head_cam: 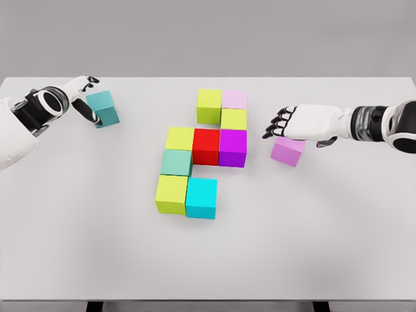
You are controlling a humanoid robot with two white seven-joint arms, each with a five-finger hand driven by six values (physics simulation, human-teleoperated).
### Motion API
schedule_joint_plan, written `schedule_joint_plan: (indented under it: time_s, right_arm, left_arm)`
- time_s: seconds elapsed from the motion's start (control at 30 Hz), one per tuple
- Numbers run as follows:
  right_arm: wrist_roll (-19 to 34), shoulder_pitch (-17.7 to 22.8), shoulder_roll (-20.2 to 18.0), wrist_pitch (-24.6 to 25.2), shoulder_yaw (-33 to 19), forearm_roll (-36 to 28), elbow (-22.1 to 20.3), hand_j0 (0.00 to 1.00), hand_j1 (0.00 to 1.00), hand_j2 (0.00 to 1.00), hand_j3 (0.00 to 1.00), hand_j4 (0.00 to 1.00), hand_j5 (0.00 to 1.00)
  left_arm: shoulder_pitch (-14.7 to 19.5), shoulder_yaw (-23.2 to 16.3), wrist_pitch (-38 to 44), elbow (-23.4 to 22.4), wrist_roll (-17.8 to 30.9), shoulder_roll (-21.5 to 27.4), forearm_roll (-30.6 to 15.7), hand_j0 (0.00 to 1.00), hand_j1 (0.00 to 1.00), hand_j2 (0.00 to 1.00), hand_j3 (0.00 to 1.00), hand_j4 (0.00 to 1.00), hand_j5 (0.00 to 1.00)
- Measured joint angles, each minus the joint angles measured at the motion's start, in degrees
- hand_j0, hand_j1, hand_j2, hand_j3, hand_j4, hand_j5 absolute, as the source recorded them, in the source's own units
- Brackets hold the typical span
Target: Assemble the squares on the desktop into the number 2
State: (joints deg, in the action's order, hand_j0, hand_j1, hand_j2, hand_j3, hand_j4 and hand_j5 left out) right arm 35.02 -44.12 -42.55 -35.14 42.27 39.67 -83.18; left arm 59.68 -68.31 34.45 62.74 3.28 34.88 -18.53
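Looking from the near edge of the white table, whose dark legs are cut off at the bottom of the frame, the first things met are a lime cube and a cyan cube touching side by side, forming the lowest row of the figure. Just behind the lime one sits a pale green cube, and behind that a second lime cube begins the middle row, pressed against a red cube and a purple cube. Farther back, a third lime cube stands on the purple one's far side, with a fourth lime cube and a pale pink cube side by side in the rearmost row. To the right, a lilac cube lies apart from the figure, its top partly covered by the right hand; the dark fingers are extended and only loosely curved above it, and whether they touch it is hard to tell. At the far left, the left hand is open beside a teal cube, well apart from the figure. Both forearms run off the picture's sides.
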Motion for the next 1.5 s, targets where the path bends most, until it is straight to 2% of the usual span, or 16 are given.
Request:
schedule_joint_plan:
  time_s: [0.1,0.2,0.43,0.8,0.83,0.9,0.93,1.1,1.2,1.5]
  right_arm:
    - [0.0,-0.35,0.69,0.01,0.03,0.87,0.43,1.0,1.0,1.0,1.0,1.0,1.0]
    - [-0.01,-2.46,1.38,0.04,1.24,1.26,1.55,1.0,1.0,1.0,1.0,1.0,1.0]
    - [0.0,-2.37,2.07,0.0,3.9,1.51,3.07,1.0,1.0,1.0,1.0,1.0,1.0]
    - [0.0,-2.37,2.08,0.01,4.36,2.26,3.28,1.0,1.0,1.0,1.0,1.0,1.0]
    - [0.0,-2.29,2.08,0.01,4.36,2.4,3.28,0.98,0.98,0.98,0.98,0.98,0.98]
    - [0.0,-2.29,2.08,0.01,4.36,2.57,3.28,0.81,0.81,0.81,0.81,0.81,0.81]
    - [0.0,-2.2,2.08,0.01,4.36,2.62,3.28,0.77,0.77,0.77,0.77,0.77,0.77]
    - [0.0,-2.02,2.08,0.01,4.4,2.73,3.29,0.76,0.76,0.76,0.76,0.76,0.76]
    - [-0.2,-1.93,2.07,0.32,4.47,2.49,3.29,0.68,0.68,0.68,0.68,0.68,0.68]
    - [-0.52,-1.94,1.69,-0.05,4.83,3.98,3.21,0.6,0.6,0.6,0.6,0.6,0.6]
  left_arm:
    - [0.0,-0.01,-0.75,-1.23,-0.01,-0.54,0.27,1.0,1.0,1.0,1.0,1.0,1.0]
    - [-0.17,-0.01,-1.14,-2.1,-0.01,-1.07,0.9,1.0,1.0,1.0,1.0,1.0,1.0]
    - [-0.88,0.04,-1.42,-3.68,-0.02,-2.44,2.4,1.0,1.0,1.0,1.0,1.0,1.0]
    - [-0.79,0.09,-1.5,-4.86,-0.1,-2.85,3.06,1.0,1.0,1.0,1.0,1.0,1.0]
    - [-0.79,0.09,-1.52,-4.94,-0.1,-2.87,3.05,0.98,0.98,0.98,0.98,0.98,0.98]
    - [-0.79,0.15,-1.58,-4.99,-0.15,-2.89,3.29,0.92,0.92,0.92,0.92,0.92,0.92]
    - [-0.88,0.13,-1.68,-5.01,-0.14,-2.89,3.2,0.89,0.89,0.89,0.89,0.89,0.89]
    - [-0.88,0.09,-2.68,-5.09,-0.11,-2.85,2.99,0.74,0.74,0.74,0.74,0.74,0.74]
    - [-0.88,0.11,-2.92,-5.08,-0.18,-2.84,3.17,0.73,0.73,0.73,0.73,0.73,0.73]
    - [-0.53,0.36,-3.02,-4.63,0.02,-2.76,2.52,0.68,0.68,0.68,0.68,0.68,0.68]
